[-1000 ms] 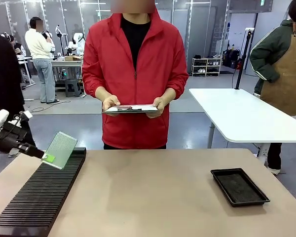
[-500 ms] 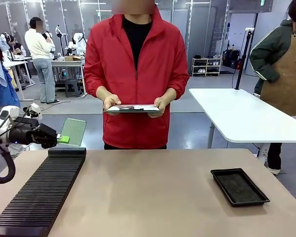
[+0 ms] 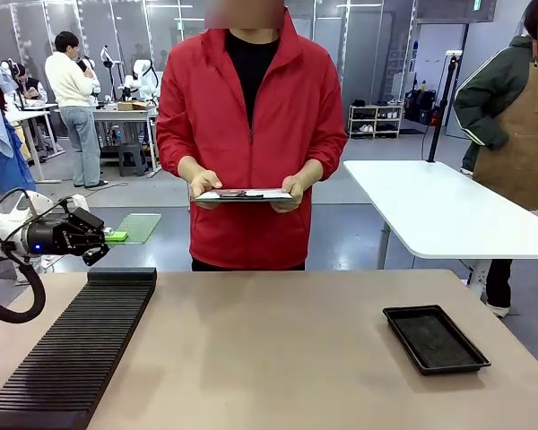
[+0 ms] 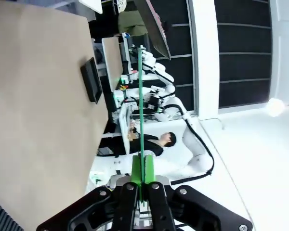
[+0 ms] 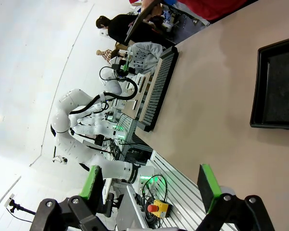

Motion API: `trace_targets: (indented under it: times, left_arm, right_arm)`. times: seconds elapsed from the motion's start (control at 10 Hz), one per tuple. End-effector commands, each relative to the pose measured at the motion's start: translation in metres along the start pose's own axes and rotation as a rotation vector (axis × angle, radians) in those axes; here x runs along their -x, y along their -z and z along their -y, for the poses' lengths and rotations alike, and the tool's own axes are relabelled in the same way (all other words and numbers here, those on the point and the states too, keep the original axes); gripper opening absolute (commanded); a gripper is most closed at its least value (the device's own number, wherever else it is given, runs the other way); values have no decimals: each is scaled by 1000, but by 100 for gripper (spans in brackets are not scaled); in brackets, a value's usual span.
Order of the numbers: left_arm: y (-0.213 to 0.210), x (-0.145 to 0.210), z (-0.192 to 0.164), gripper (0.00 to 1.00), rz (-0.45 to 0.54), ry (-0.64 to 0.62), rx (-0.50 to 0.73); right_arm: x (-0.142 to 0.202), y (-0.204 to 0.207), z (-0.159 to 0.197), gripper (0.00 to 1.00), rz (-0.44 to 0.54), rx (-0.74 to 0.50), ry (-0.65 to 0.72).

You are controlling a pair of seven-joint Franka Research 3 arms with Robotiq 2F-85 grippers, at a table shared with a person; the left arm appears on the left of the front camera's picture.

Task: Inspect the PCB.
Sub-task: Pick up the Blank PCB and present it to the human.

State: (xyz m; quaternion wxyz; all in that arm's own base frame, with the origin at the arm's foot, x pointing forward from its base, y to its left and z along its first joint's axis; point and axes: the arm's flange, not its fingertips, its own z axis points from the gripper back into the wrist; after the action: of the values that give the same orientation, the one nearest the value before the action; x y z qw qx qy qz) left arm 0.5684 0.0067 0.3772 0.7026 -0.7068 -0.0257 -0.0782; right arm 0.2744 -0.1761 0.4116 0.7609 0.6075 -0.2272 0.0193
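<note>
The PCB [image 3: 142, 226], a thin green dotted board, hangs almost flat above the far end of the black slotted rack [image 3: 72, 349]. My left gripper [image 3: 114, 236] is shut on the board's near edge. In the left wrist view the PCB [image 4: 140, 96] shows edge-on as a thin green line rising from the left gripper [image 4: 143, 167], clamped between the green pads. My right gripper [image 5: 149, 185] stands open with nothing between its fingers, high over the table. Across the table a person in a red jacket holds a clipboard [image 3: 242, 194] in both hands.
A shallow black tray [image 3: 435, 339] lies at the table's right side; the right wrist view shows the tray [image 5: 279, 86] and the rack [image 5: 159, 86]. A white table [image 3: 439, 210] stands behind at the right. Other people stand farther back.
My left gripper has lifted the PCB away from the rack and turned it from steeply tilted to almost flat. The person has barely moved.
</note>
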Motion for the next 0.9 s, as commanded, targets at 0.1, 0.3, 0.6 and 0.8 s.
trace_targets:
  times: [0.1, 0.3, 0.6, 0.8]
  left_arm:
    - [5, -22, 1, 3, 8, -35, 37]
    - [7, -25, -3, 3, 49, 15, 50]
    - [5, -13, -4, 3, 2, -25, 18]
    - [5, -13, -4, 3, 2, -25, 18]
  right_arm:
    - [-1, 0, -1, 100, 8, -12, -12]
    - [-1, 0, -1, 100, 8, -12, -12]
    - [-1, 0, -1, 100, 8, -12, -12]
    - [-1, 0, -1, 100, 8, -12, -12]
